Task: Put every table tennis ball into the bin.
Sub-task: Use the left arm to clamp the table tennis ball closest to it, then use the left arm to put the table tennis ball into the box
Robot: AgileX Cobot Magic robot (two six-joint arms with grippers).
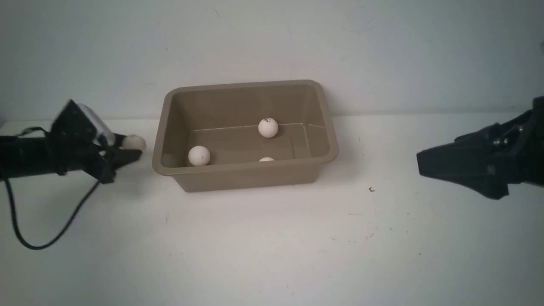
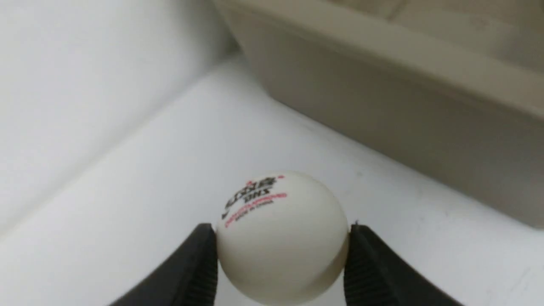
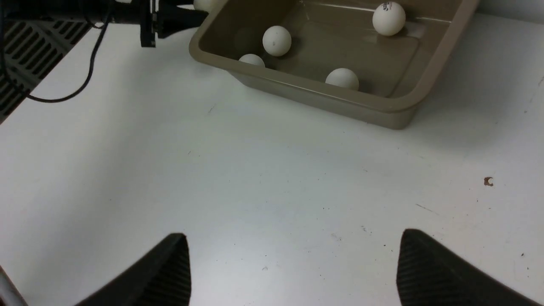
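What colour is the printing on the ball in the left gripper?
Black and red on the ball, clearest in the left wrist view.

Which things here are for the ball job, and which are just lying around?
For the job: the held ball, the left gripper squeezing it, the balls in the bin, the bin.
Just lying about: the dark speck on the table.

White table, pale blank wall
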